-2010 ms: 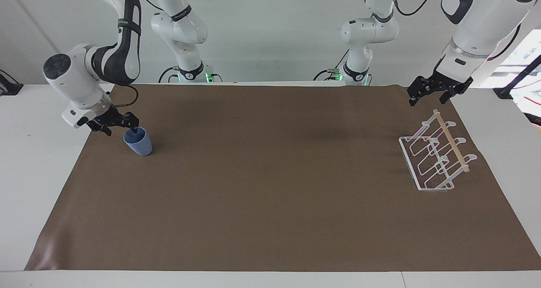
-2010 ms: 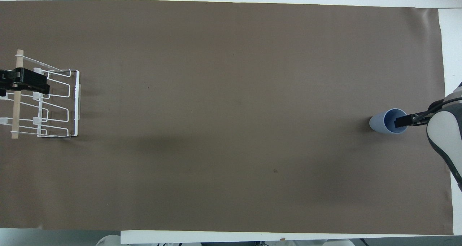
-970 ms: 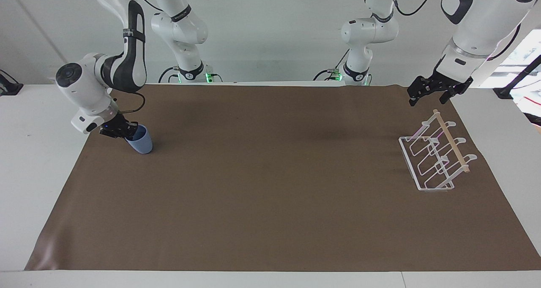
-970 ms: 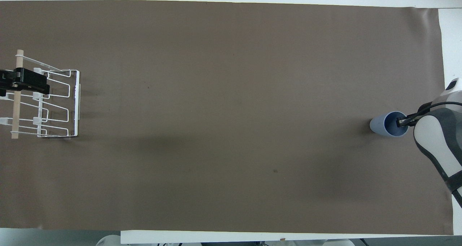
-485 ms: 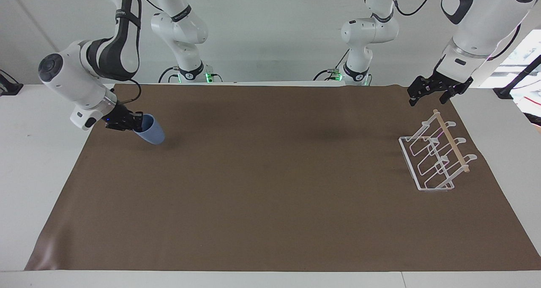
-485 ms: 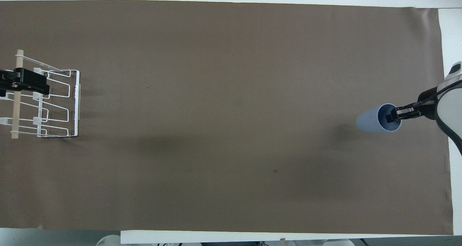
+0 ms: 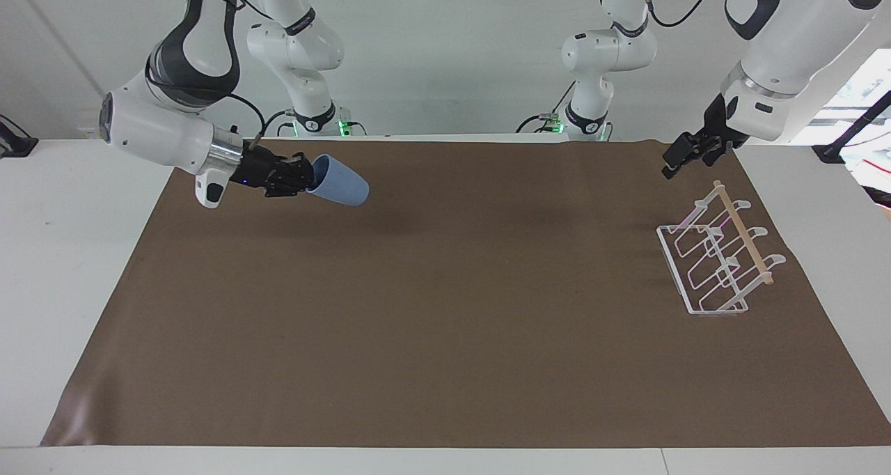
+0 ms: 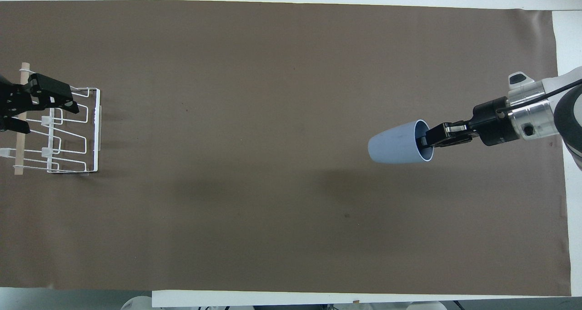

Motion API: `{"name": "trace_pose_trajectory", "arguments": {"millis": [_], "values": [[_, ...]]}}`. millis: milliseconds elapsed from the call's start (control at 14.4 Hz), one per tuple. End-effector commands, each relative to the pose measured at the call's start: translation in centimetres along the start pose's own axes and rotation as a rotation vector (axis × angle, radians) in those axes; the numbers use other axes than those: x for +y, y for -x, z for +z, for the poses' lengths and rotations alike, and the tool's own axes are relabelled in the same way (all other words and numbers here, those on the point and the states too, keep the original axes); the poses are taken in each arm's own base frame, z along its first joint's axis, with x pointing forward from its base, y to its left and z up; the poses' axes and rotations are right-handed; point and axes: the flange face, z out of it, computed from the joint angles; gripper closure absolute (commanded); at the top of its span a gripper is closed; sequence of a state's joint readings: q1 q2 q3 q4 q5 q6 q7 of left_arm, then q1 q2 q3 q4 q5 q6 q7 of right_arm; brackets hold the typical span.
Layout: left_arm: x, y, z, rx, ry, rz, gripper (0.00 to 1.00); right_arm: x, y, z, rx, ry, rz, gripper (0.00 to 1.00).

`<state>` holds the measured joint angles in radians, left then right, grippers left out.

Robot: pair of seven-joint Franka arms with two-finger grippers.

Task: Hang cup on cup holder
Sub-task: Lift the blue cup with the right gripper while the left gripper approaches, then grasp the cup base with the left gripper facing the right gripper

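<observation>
The cup hangs in the air in the upper left of the facing view, lying on its side with its mouth toward the right claw and its narrow base pointing toward the middle of the frame. That claw is pinched shut on the cup's rim, one finger inside the mouth and one outside. In the overhead view the same cup shows at the right of centre, the right claw coming in from the right edge, and a soft shadow lies on the brown mat below it. The mat covers most of the white table. The left claw hovers in the upper right of the facing view, fingers spread and holding nothing, above the end of the rack nearer the robots. In the overhead view this left claw sits at the left edge over the rack. The rack stands on the mat at the right of the facing view, its wooden rod running along the top.
</observation>
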<state>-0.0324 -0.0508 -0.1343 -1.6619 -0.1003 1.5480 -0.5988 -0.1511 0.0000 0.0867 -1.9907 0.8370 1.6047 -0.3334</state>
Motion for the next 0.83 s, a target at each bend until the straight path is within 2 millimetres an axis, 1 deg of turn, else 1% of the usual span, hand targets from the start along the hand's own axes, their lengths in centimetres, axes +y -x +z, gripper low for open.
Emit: {"name": "trace_pose_trajectory", "arguments": {"millis": [0,69,139,277,347,416,554,624,693,762], "values": [[4.1,4.0,0.4,-0.015,0.025,-0.286,0.00,-3.1,0.6,3.1,-0.015,-0.140,0.019,1.00],[5.9,5.4,0.5,-0.024,0.048,-0.359,0.00,-5.0,0.6,4.6,-0.023,-0.200,0.047,1.00],[7.8,6.9,0.4,-0.031,0.076,-0.444,0.00,-5.8,0.9,5.8,-0.028,-0.258,0.102,1.00],[10.7,8.9,0.4,-0.041,0.154,-0.599,0.00,-5.8,1.3,6.7,-0.003,-0.331,0.167,1.00],[11.8,9.5,0.1,-0.065,0.204,-0.676,0.00,-6.5,1.4,7.8,0.008,-0.346,0.172,1.00],[13.0,10.2,-0.3,-0.091,0.251,-0.712,0.00,-7.3,1.2,8.6,0.024,-0.357,0.189,1.00],[16.0,13.4,-0.8,-0.127,0.305,-0.732,0.00,-9.4,1.1,11.3,0.028,-0.331,0.202,1.00],[17.2,14.9,-1.3,-0.149,0.317,-0.802,0.00,-10.2,1.1,12.1,0.037,-0.340,0.204,0.99],[18.2,16.7,-1.2,-0.172,0.309,-0.878,0.00,-10.9,1.2,13.0,0.040,-0.345,0.214,0.99],[18.9,17.9,-1.2,-0.187,0.301,-0.916,0.00,-11.4,1.1,13.6,0.049,-0.339,0.227,0.99]]}}
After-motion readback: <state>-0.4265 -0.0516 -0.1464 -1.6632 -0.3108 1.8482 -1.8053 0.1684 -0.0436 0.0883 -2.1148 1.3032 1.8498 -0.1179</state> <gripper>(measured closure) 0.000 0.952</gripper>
